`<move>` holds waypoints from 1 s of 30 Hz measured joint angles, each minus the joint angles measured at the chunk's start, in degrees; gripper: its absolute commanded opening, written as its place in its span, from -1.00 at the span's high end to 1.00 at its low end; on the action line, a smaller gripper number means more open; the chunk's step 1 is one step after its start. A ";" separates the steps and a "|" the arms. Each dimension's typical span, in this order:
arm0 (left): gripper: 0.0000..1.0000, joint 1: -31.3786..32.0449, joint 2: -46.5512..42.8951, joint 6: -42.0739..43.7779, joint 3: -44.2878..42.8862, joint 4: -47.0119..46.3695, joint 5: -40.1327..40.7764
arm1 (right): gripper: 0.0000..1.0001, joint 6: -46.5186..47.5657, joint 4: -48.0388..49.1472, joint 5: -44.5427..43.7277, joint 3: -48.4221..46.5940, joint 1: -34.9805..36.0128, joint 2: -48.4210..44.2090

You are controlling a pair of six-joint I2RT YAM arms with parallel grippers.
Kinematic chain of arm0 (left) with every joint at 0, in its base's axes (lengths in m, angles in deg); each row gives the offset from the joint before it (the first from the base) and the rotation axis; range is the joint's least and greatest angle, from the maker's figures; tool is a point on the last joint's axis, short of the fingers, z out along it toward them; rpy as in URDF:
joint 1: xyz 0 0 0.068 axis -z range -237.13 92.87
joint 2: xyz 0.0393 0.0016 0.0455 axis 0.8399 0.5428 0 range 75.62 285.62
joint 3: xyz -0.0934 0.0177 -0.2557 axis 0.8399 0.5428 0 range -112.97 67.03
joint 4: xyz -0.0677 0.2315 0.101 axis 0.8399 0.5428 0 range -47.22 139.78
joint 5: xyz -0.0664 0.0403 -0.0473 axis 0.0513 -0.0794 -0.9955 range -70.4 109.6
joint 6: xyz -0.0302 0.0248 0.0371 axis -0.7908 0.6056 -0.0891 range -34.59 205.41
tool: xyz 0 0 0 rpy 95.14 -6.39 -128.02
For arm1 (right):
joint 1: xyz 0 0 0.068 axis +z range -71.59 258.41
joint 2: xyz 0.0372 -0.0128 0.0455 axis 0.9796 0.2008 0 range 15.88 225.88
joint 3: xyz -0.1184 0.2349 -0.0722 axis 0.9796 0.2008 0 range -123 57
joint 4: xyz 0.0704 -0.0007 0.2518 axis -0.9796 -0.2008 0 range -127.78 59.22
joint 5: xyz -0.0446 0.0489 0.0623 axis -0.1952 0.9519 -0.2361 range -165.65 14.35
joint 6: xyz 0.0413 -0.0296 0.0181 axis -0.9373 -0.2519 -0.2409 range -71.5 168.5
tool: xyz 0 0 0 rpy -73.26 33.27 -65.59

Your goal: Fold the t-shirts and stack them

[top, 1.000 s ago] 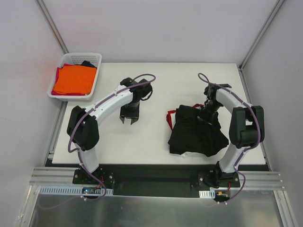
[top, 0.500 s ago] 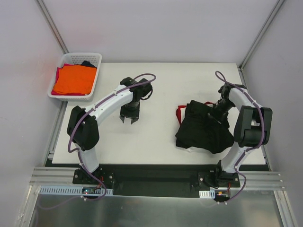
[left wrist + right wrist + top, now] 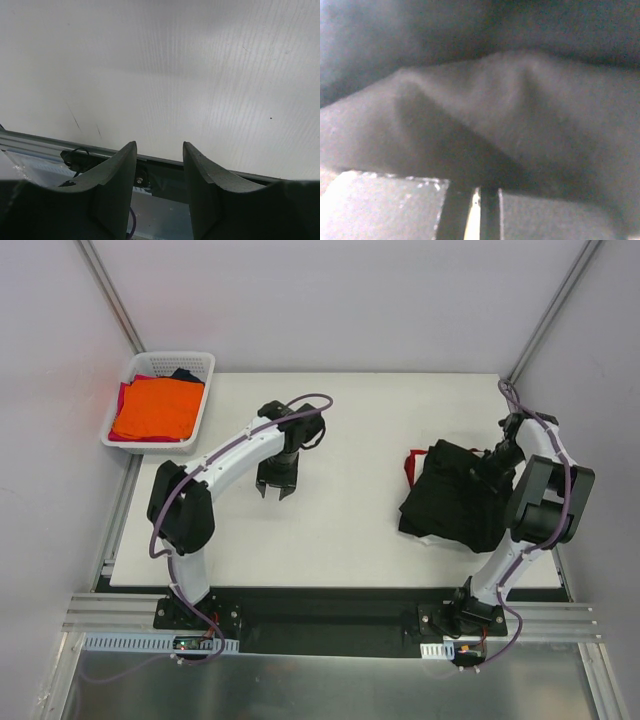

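Note:
A folded black t-shirt (image 3: 455,498) with a red edge showing lies at the table's right side. My right gripper (image 3: 495,462) is shut on the black t-shirt near its middle; in the right wrist view dark cloth (image 3: 485,110) fills the frame above the closed fingers (image 3: 395,205). My left gripper (image 3: 274,488) hangs open and empty over bare table left of centre; its two dark fingers (image 3: 112,190) stand apart in the left wrist view. An orange t-shirt (image 3: 155,408) lies folded on top of red and dark ones in the basket.
A white lattice basket (image 3: 196,368) sits at the far left corner, partly over the table's edge. The white table (image 3: 350,420) ends at the right close to my right arm. A metal rail (image 3: 45,142) runs along the near edge.
My right gripper has dragged the black t-shirt to the right, from the table's middle right to near its right edge. The left arm has hardly moved.

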 measured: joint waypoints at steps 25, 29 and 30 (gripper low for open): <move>0.15 0.00 3.74 1.62 -3.78 0.02 -2.01 | 0.98 5.18 -4.55 -3.26 -25.64 -7.76 15.87; 0.16 0.00 3.74 1.62 -2.36 0.00 -2.36 | 0.98 5.16 -4.57 -3.41 -25.66 -7.76 15.87; 0.16 0.00 3.74 1.60 -2.03 0.02 -2.45 | 0.98 5.16 -4.57 -3.41 -25.66 -7.76 15.87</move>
